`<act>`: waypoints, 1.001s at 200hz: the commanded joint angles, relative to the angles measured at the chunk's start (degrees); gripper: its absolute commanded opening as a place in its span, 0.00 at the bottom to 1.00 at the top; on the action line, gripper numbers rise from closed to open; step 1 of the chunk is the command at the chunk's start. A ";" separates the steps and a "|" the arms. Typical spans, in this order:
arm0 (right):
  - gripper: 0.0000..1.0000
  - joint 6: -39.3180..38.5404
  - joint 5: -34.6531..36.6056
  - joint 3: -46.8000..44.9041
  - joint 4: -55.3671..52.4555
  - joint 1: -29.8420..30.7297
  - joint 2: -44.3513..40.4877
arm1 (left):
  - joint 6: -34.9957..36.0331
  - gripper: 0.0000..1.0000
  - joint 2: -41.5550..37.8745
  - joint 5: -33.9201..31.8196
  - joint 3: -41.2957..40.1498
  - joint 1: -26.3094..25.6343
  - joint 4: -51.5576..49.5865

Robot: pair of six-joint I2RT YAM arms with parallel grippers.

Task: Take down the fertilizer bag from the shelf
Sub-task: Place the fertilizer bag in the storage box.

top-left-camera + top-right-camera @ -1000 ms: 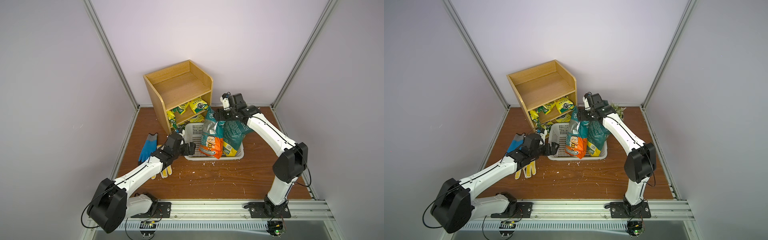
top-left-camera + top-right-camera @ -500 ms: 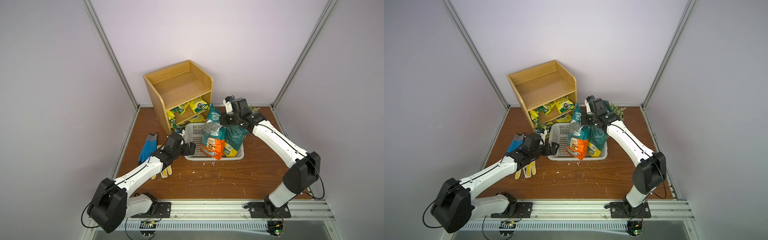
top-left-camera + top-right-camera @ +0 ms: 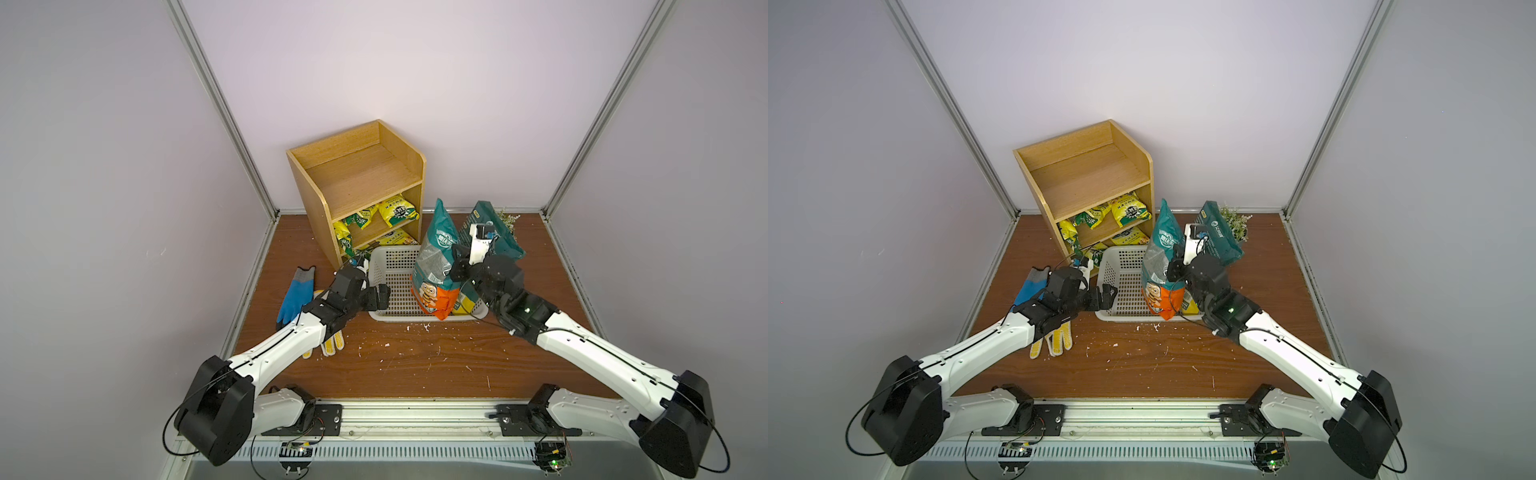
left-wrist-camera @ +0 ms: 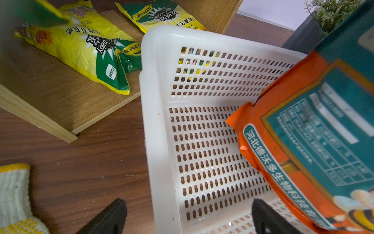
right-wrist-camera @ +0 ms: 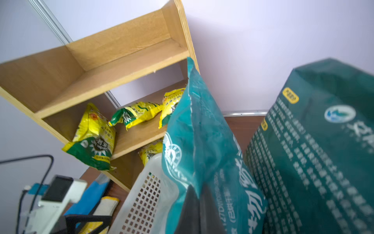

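Brown wooden bench [image 3: 415, 374], strewn with pale crumbs, carrying all else. At its back, the light wooden shelf [image 3: 357, 183]: top tier bare, small yellow packets [image 3: 397, 211] on the two lower tiers. Just in front, the white perforated basket [image 3: 399, 319], left half unfilled. In its right end, upright, the tall teal-and-orange fertilizer bag [image 3: 435, 266], already down from the shelf and close beside a dark green bag [image 3: 496, 232]; contact between the two not resolvable, nor whether the orange foot sits fully on the basket floor. Step in hand, by this evidence: setting the bag down, near completion. Next move, as a judgement: lower until the foot bears on the floor, then release and withdraw upward and clear, without tugging so tall and top-heavy a bag over the rim. Right gripper [image 3: 455, 266] at the bag's edge about mid-height, jaws closed tight on a fold of the film, pinched between dark fingers [image 5: 188, 212] in the right wrist view. Left gripper [image 3: 380, 297] at the basket's left front corner, jaws spread to their widest and holding nothing, one finger outside the wall and one inside in the left wrist view; touch on the plastic not determinable, though well placed to steady the basket.
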 commanded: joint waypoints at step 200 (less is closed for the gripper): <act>0.00 -2.64 27.44 -8.05 25.33 10.78 6.96 | 0.47 1.00 2.34 -3.82 1.83 0.60 -1.37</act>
